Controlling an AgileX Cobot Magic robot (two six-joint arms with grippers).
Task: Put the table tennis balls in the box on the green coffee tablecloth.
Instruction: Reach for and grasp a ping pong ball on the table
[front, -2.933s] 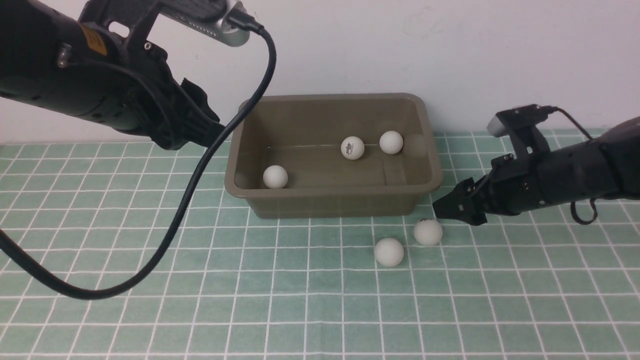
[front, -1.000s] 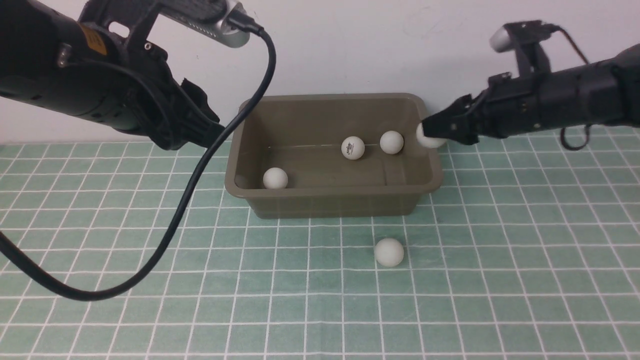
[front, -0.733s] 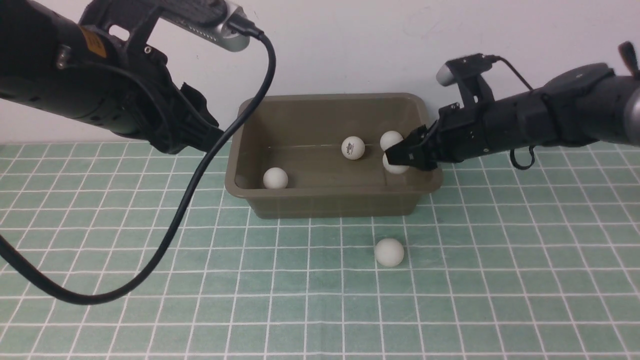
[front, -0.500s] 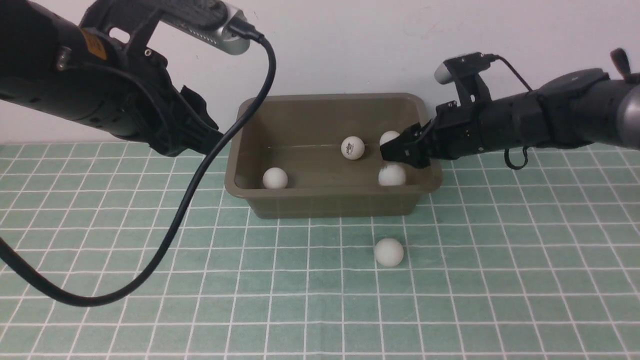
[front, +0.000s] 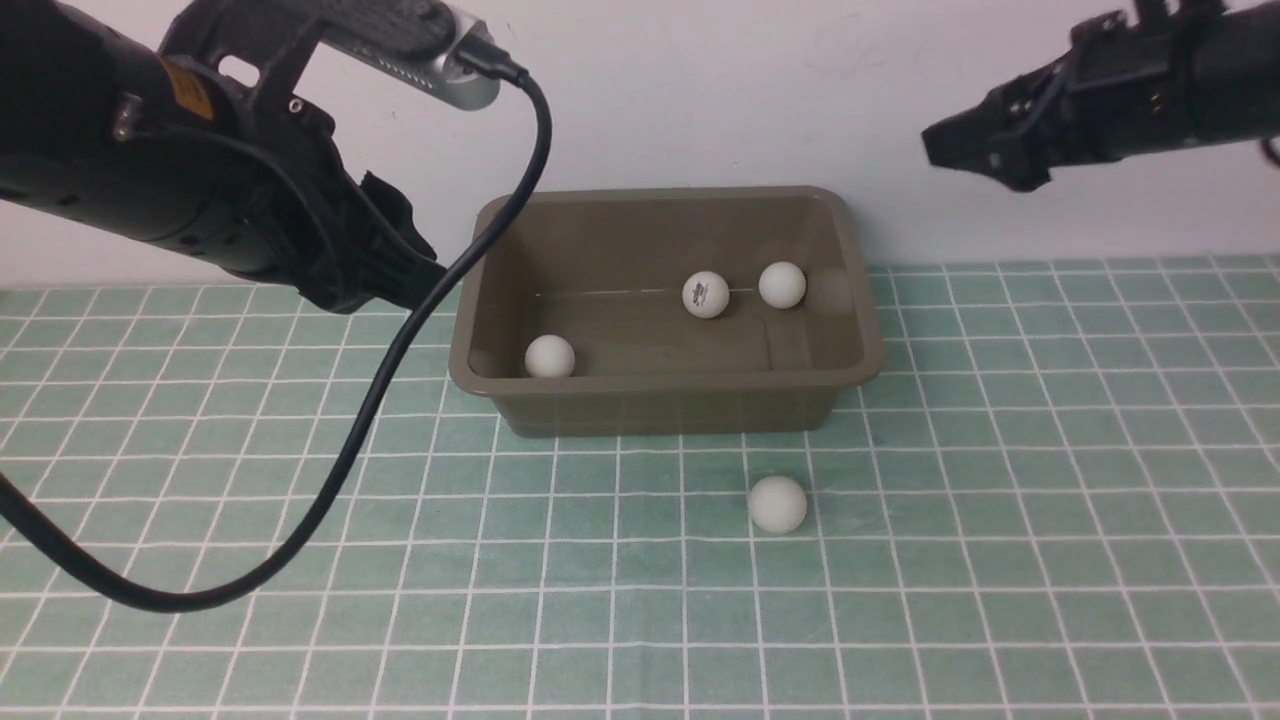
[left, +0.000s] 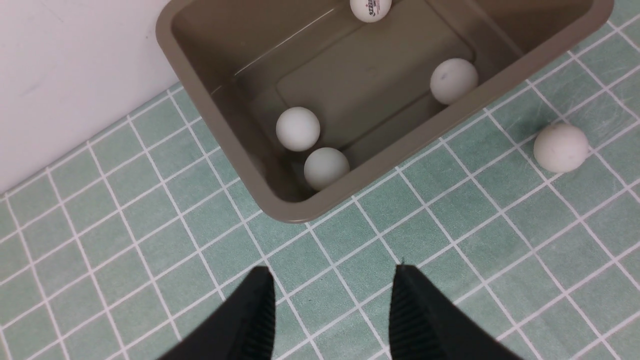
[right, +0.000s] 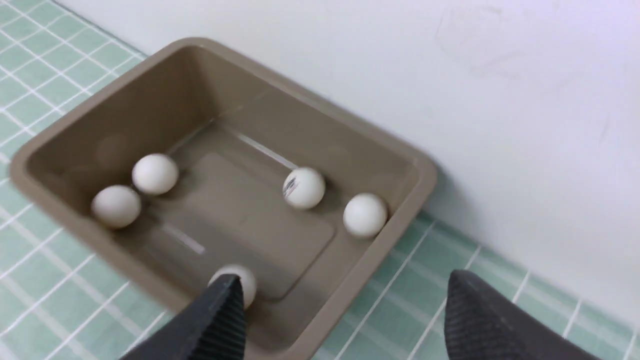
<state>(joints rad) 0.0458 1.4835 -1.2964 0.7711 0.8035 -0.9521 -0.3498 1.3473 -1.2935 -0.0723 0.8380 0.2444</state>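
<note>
Five balls (right: 155, 173) in box (front: 660, 405), frame centre – one ball (front: 706, 294) bears dark logo, unreadable. Sixth ball (front: 777, 503) on cloth (front: 1000, 520) below box. Left gripper (left: 332, 272) fingers apart, empty; right gripper (front: 965, 160) upper right – fingers apart, empty.

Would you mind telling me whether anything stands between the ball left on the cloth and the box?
Nothing visible does. The ball lies alone on the cloth in front of the box; only the box's own near wall separates them, so it must be lifted over.
</note>
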